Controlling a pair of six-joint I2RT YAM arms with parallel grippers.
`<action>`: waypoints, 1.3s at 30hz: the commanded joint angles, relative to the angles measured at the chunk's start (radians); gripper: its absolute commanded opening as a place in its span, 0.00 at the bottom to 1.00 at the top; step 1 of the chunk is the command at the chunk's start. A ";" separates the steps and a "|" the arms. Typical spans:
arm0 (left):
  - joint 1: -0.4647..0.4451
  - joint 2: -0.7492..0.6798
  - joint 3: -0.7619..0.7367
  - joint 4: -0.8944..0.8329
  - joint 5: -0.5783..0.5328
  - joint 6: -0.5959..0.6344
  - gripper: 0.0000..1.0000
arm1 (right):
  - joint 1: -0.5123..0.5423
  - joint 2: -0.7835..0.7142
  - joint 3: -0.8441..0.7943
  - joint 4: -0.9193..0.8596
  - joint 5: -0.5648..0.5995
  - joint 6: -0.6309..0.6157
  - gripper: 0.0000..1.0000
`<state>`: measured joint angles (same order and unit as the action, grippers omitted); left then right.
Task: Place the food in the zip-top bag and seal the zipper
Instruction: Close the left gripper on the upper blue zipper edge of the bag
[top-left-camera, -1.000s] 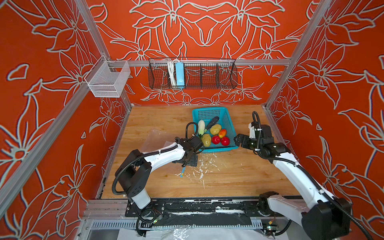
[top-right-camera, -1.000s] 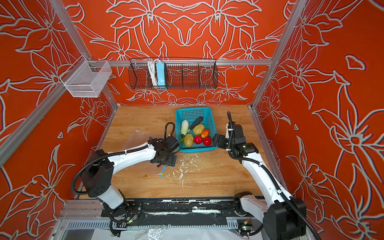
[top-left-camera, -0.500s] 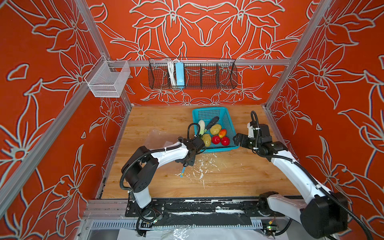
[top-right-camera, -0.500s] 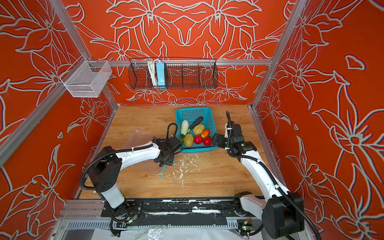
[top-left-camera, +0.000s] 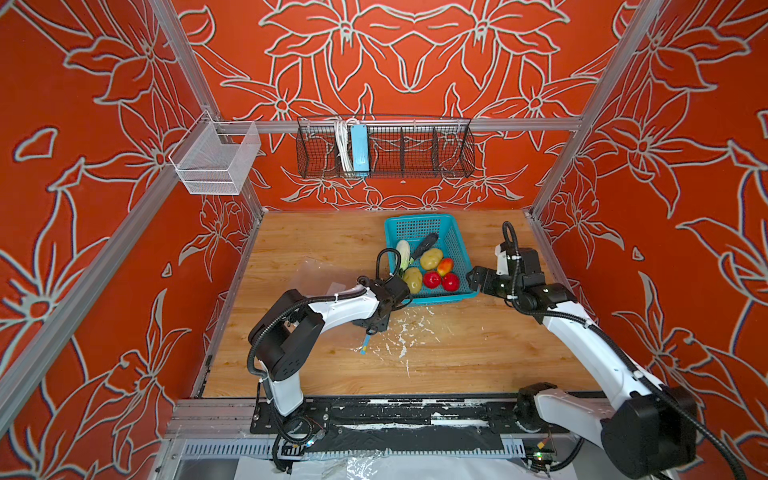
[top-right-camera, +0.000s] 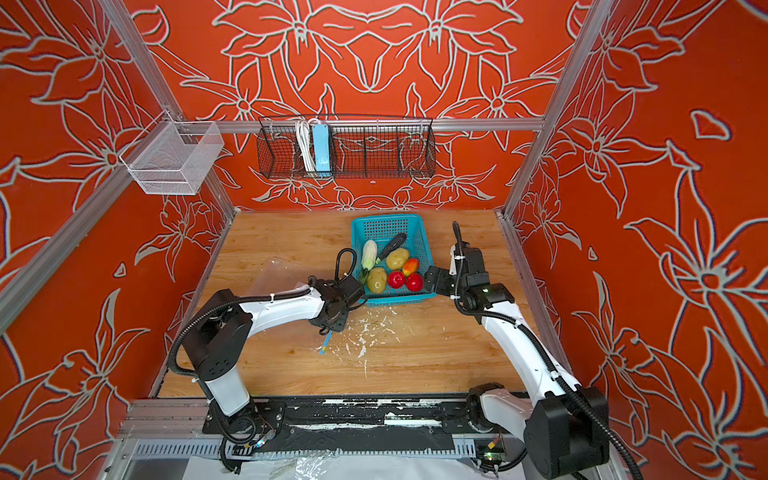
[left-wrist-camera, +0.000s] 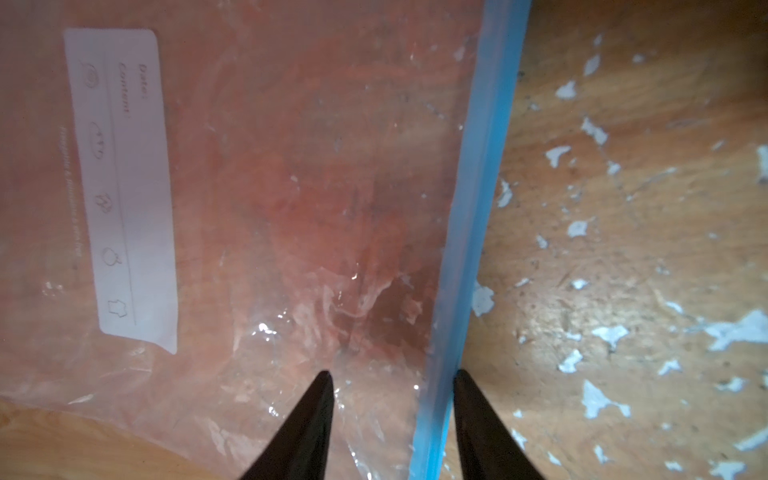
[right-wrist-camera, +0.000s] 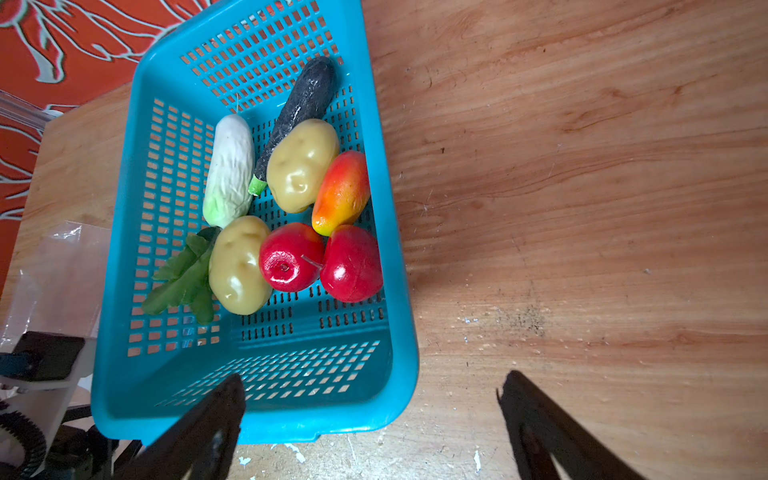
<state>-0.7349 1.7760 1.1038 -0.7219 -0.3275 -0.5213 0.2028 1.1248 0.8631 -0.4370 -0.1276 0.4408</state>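
The food lies in a teal basket (right-wrist-camera: 399, 249): two potatoes (right-wrist-camera: 301, 164), two apples (right-wrist-camera: 291, 257), a red-yellow fruit (right-wrist-camera: 340, 191), a dark eggplant (right-wrist-camera: 307, 99) and a white-green leafy vegetable (right-wrist-camera: 228, 166). The clear zip-top bag (left-wrist-camera: 291, 187) lies flat on the table left of the basket (top-left-camera: 415, 228), its white label (left-wrist-camera: 124, 187) facing up. My left gripper (left-wrist-camera: 392, 374) points down over the bag's mouth. Its fingers stand apart, and the light-blue zipper (left-wrist-camera: 478, 199) runs between them close to one finger. My right gripper (right-wrist-camera: 374, 380) hangs open over the basket's near right corner, holding nothing.
White paint flecks (top-left-camera: 407, 332) dot the wooden table in front of the basket. A black wire rack (top-left-camera: 386, 149) and a white mesh bin (top-left-camera: 216, 162) hang on the walls. Orange walls close in three sides.
My left gripper's jaws have narrowed over the bag's mouth edge, and the arm has shifted slightly toward the basket. The right gripper has edged closer to the basket, still wide open.
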 joint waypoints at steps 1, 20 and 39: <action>0.010 0.013 -0.009 0.009 0.006 -0.010 0.47 | 0.007 -0.026 -0.006 -0.006 0.021 0.012 0.98; 0.023 0.034 -0.004 0.020 -0.015 0.003 0.37 | 0.006 -0.057 -0.019 -0.008 0.025 0.020 0.98; 0.030 0.073 0.019 -0.013 -0.044 -0.024 0.08 | 0.007 -0.066 -0.018 -0.014 0.025 0.012 0.98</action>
<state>-0.7128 1.8286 1.1183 -0.6983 -0.3550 -0.5213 0.2028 1.0729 0.8551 -0.4374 -0.1272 0.4461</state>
